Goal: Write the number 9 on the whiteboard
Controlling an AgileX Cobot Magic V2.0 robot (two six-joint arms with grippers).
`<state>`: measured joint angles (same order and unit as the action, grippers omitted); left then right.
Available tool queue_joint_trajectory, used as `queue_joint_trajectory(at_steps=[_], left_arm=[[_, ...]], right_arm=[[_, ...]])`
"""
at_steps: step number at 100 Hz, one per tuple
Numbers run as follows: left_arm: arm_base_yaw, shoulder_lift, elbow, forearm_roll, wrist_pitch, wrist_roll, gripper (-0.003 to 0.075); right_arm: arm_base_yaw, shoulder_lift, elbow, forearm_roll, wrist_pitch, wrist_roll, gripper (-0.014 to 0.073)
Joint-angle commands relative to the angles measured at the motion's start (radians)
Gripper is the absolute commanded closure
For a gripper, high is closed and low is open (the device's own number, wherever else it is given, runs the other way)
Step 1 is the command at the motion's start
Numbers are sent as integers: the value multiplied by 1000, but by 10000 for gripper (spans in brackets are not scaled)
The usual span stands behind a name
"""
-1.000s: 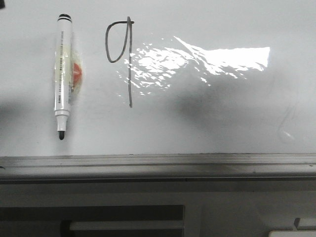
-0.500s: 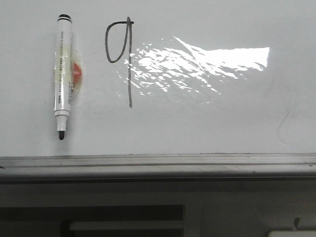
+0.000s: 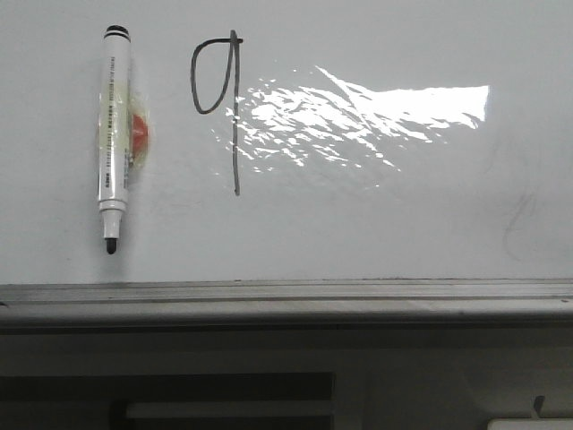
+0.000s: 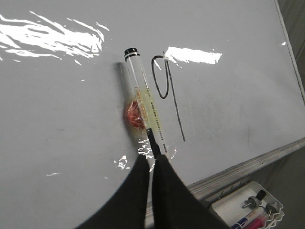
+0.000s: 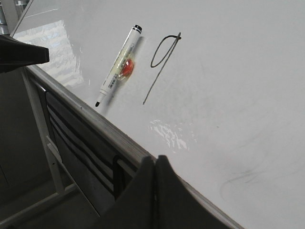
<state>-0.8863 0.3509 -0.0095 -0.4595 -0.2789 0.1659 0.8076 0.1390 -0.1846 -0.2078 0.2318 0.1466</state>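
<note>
Left wrist view: left gripper [image 4: 151, 164] closed, empty.

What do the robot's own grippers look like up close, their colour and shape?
Both look alike: the left gripper and the right gripper each show two plain matte black fingers, broad near the wrist and tapering to narrow tips. No cables, markings or labels show on them. The arms themselves are out of view.

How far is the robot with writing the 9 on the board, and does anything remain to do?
The writing looks done: the number 9, a closed loop with a long stem, stands on the whiteboard. The uncapped marker lies on the board beside it, held by nothing. The left pincer and right pincer are both shut and empty. Nothing seems left.
</note>
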Motion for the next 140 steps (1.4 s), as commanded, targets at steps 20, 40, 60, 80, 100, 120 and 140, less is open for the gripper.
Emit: queue_joint_trajectory(at_steps=[20,40,60,80,100,120,140], left_arm=[[0,6,-29,11,-72,2,741],[0,6,-3,22,-72,2,741],[46,-14,28,235,8,2,741],[293,-150,28,289,196,2,741],[626,-313,28,361,256,-16,741],[859,-383,30,435,295,-218,741],[928,-383,30,438,426,-235,741]], right_arm=[[-2,6,-26,-14,-70,-7,661],[-2,6,-26,-14,-70,-7,661],[-2,6,-26,-14,-70,-7,661],[-2,6,-26,-14,-70,-7,661],[-2,6,-26,-14,-70,-7,661],[-2,6,-26,-14,-70,-7,661],[-2,6,-26,-14,-70,-7,661]])
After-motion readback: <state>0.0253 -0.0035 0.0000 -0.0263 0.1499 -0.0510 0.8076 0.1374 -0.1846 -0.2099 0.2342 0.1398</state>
